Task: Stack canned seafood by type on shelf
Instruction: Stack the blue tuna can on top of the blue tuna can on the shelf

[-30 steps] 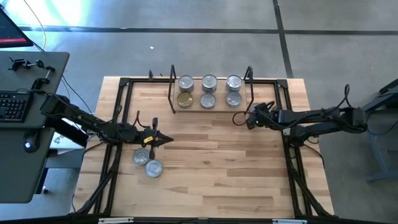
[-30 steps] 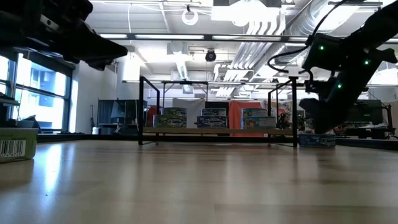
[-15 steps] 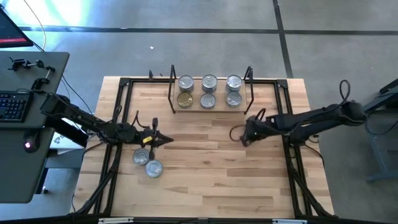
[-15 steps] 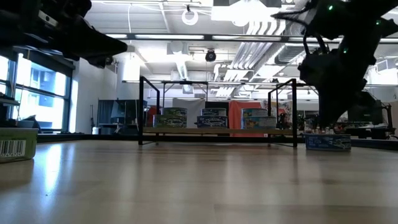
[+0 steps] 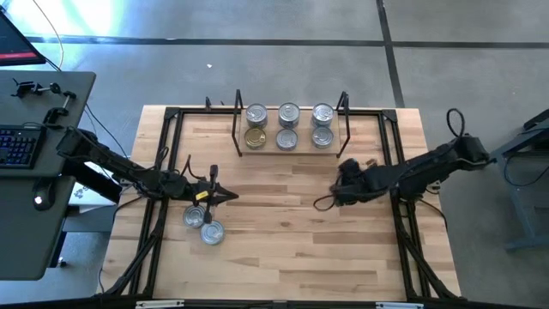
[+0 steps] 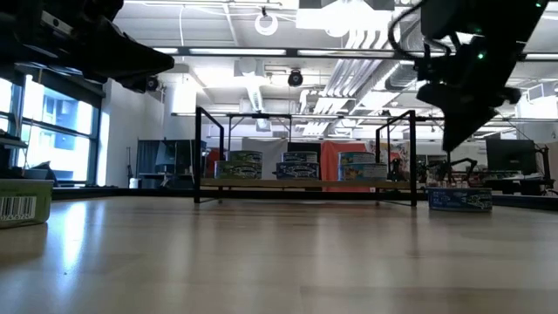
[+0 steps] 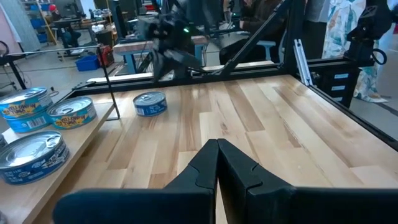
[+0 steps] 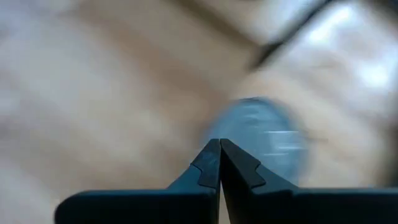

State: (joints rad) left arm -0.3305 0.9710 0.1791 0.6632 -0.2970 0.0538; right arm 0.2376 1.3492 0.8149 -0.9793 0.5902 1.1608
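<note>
The shelf (image 5: 292, 148) stands at the table's far middle with several canned seafood tins (image 5: 289, 113) on its board, one gold-lidded (image 5: 256, 137). Two silver tins (image 5: 196, 215) (image 5: 212, 232) lie on the table at the left. One more tin (image 6: 459, 199) (image 7: 150, 103) rests on the table by the shelf's right end; it shows blurred in the right wrist view (image 8: 261, 146). My left gripper (image 5: 230, 196) (image 7: 217, 144) hovers shut just beyond the two left tins. My right gripper (image 5: 339, 190) (image 6: 453, 144) (image 8: 219, 143) hangs shut above the table, near side of the shelf's right end, pointing steeply down.
A black tube frame (image 5: 171, 116) runs around the table top. A green-labelled tin (image 6: 22, 205) shows at the left in the low view. Bare wood (image 5: 283, 232) lies between the two arms and toward the near edge.
My right gripper has drawn back from the shelf's right end toward the near edge, rising and rolling as it went, still shut. The tin beside the shelf stays on the table. My left gripper has kept still.
</note>
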